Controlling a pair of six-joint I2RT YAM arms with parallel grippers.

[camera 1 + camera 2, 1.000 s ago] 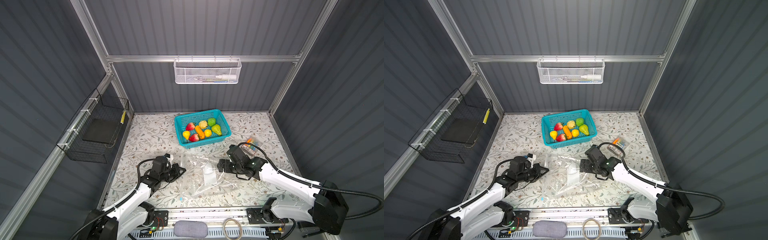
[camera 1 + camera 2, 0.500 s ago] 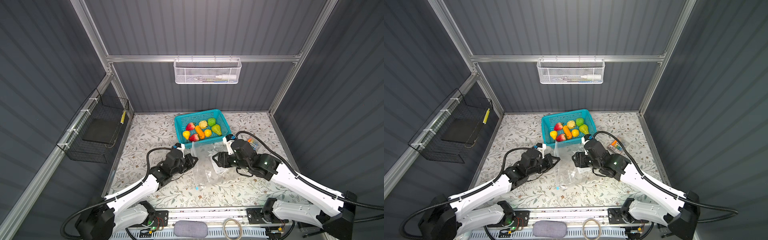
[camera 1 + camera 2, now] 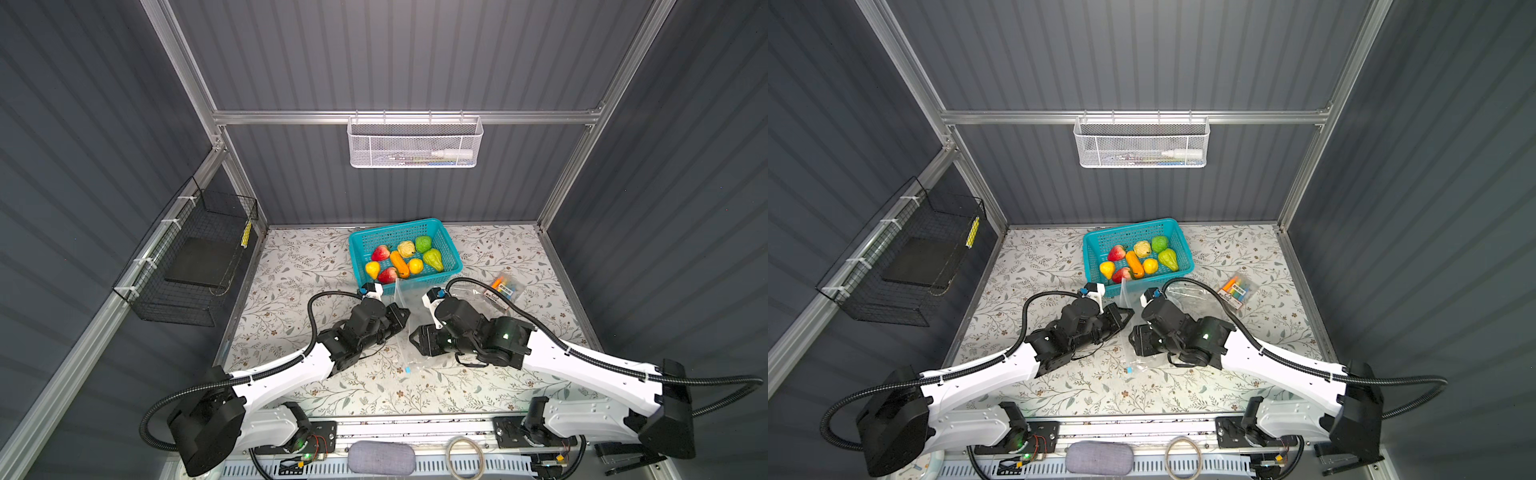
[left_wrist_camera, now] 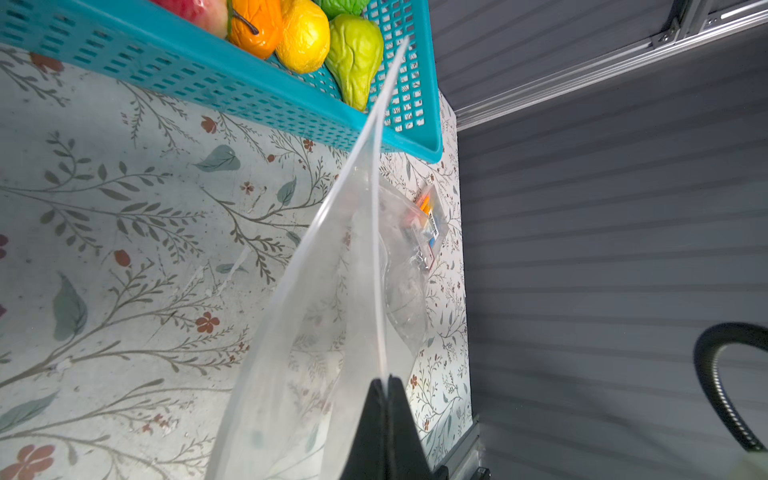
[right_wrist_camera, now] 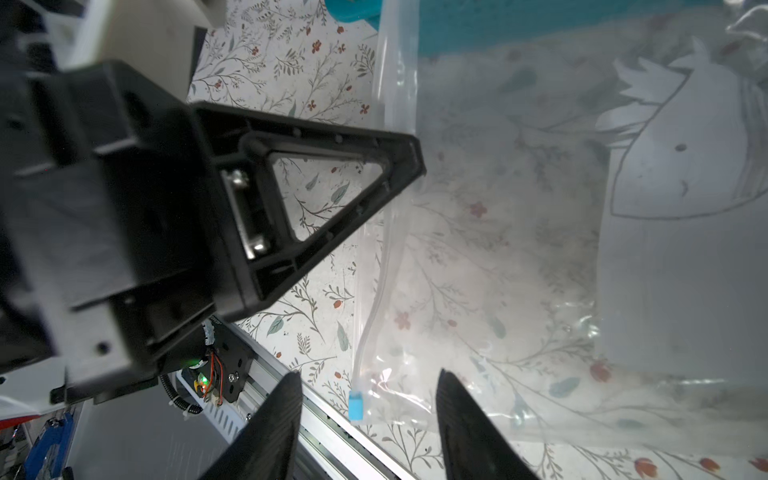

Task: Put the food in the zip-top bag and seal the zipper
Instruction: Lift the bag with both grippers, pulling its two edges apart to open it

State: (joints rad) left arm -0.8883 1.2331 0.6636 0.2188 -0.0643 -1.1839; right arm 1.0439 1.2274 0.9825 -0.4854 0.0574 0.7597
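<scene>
1. The left gripper [image 4: 386, 380] pinches one lip of the bag [image 4: 332, 291], holding it raised just in front of the basket [image 3: 454, 266], likely to keep the mouth up for loading
2. The right gripper [image 5: 369, 374] faces it, jaws spread and empty, probably to take the other lip
3. The zipper [image 5: 380, 282] is parted, its slider [image 5: 356, 405] at the end farthest from the basket
4. The food [image 3: 399, 262] all lies in the basket, none bagged

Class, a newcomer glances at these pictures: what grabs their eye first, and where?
The bright food lies in the teal basket at the back middle of the table. In front, the left tool pinches a raised edge of the clear zip-top bag, while the right tool hangs open beside it.
</scene>
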